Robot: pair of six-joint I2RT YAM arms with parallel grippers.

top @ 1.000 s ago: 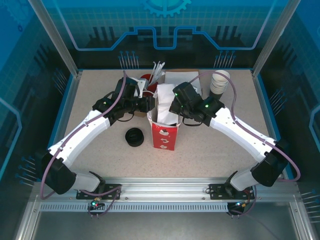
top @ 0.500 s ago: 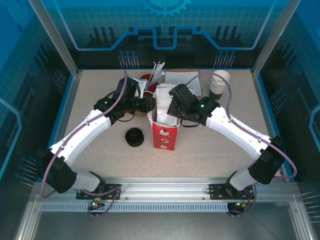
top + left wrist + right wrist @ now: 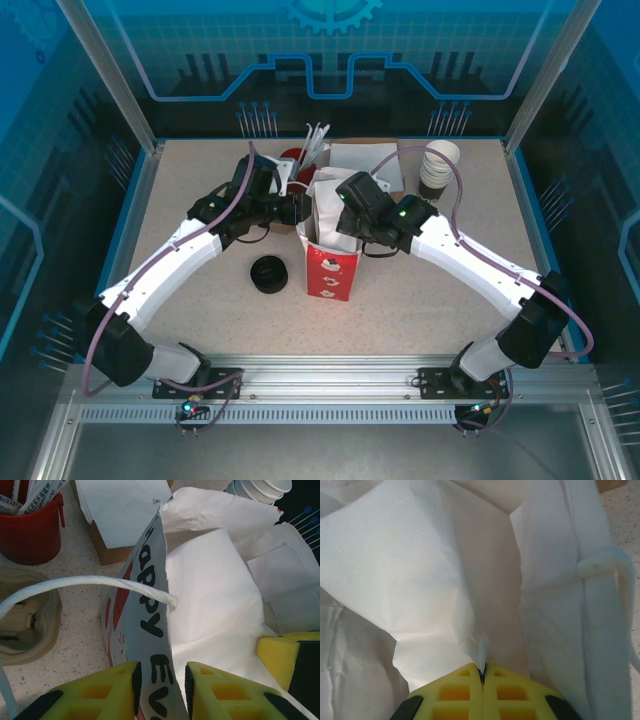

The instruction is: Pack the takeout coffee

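Observation:
The red-and-white bag (image 3: 330, 268) stands upright at the table's middle. My left gripper (image 3: 300, 210) is at its left rim. In the left wrist view its jaws (image 3: 161, 672) are part open astride the printed bag wall (image 3: 145, 610), under the white handle (image 3: 90, 582). My right gripper (image 3: 338, 232) reaches into the bag's mouth from the right. It is shut (image 3: 482, 669) on a pinched fold of a white napkin (image 3: 420, 570) that spreads inside the bag (image 3: 210, 595). One of its yellow fingers (image 3: 280, 655) shows beside the napkin. The takeout coffee is hidden.
A low black round piece (image 3: 268, 273) lies left of the bag. Behind the bag are a red tub of packets (image 3: 30, 530), a cardboard box of napkins (image 3: 120, 510) and a cup stack (image 3: 438, 165). A pulp cup carrier (image 3: 25, 615) sits by the bag.
My right gripper has moved a little left and deeper over the bag's mouth, carrying the napkin. The left gripper has stayed at the bag's rim.

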